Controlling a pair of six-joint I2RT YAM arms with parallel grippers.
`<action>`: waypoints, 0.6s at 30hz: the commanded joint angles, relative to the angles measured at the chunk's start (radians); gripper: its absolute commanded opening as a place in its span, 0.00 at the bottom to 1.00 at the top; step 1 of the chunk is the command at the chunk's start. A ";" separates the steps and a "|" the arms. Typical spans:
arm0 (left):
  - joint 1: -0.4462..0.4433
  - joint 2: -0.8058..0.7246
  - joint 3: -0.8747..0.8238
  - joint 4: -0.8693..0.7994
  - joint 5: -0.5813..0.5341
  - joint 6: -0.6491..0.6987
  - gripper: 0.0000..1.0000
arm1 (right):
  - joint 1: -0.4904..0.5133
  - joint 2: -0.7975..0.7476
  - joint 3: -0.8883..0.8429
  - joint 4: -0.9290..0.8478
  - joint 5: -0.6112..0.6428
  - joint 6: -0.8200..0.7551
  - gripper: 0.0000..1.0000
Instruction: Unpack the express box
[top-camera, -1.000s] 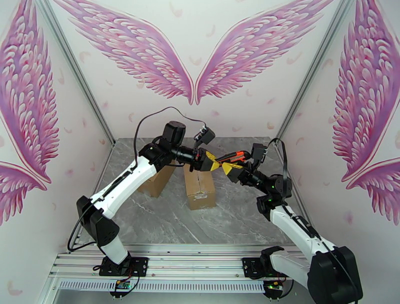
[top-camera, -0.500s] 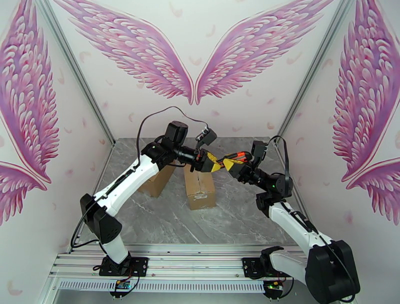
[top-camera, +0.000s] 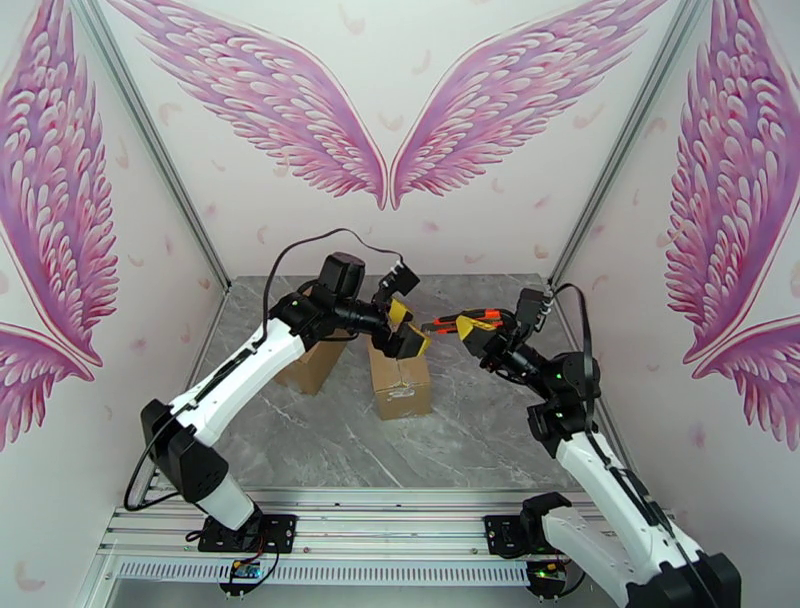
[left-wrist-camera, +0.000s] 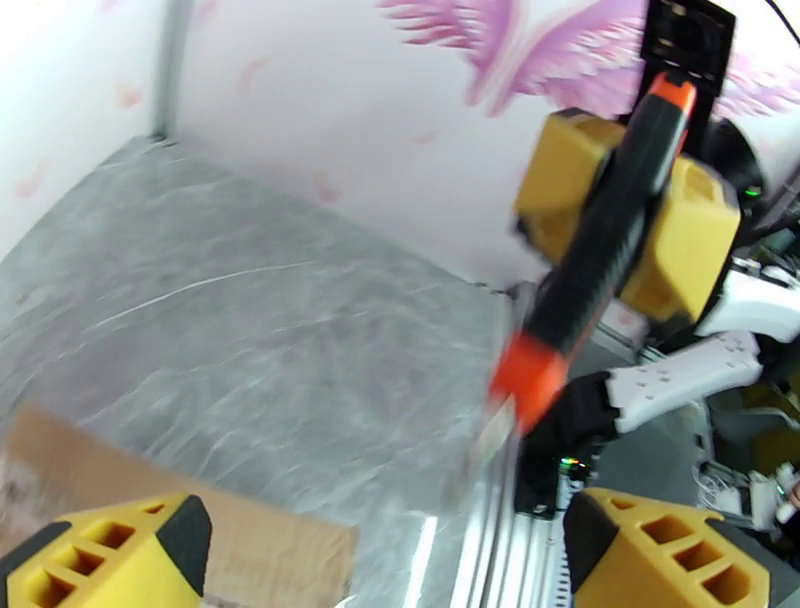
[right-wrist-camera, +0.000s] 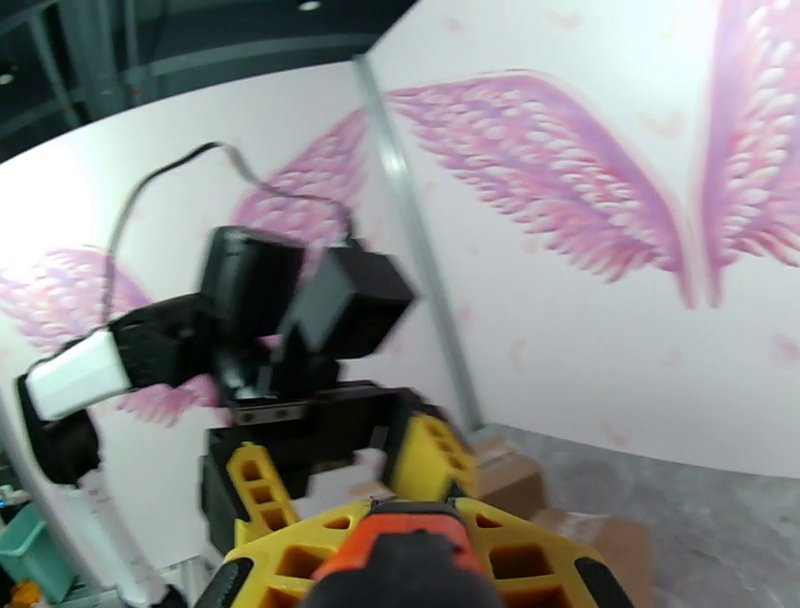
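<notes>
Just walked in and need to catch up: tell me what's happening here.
The right hand grips an orange-and-black box cutter in the air above the table. The left hand is open near the cutter's tip, not gripping it. Two cardboard boxes sit below; the middle one looks closed, not yet cut.

left box (top-camera: 315, 368) beside centre box (top-camera: 400, 380); both on table (top-camera: 470, 440)

You have one grey, marble-patterned table (top-camera: 470, 440) carrying the work. Two brown cardboard boxes rest directly on it. The centre box (top-camera: 402, 385) lies mid-table, its long side running front to back. The left box (top-camera: 312, 368) sits near it, turned at an angle, not touching, and partly hidden from above.
</notes>
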 joint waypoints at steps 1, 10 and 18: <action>0.015 -0.108 -0.104 0.058 -0.298 -0.106 0.99 | -0.003 -0.014 0.031 -0.339 0.318 -0.222 0.13; 0.028 -0.201 -0.368 0.032 -0.439 -0.286 0.99 | 0.044 0.152 0.074 -0.481 0.622 -0.258 0.09; 0.003 -0.180 -0.482 0.108 -0.346 -0.327 0.99 | 0.138 0.358 0.179 -0.516 0.650 -0.332 0.10</action>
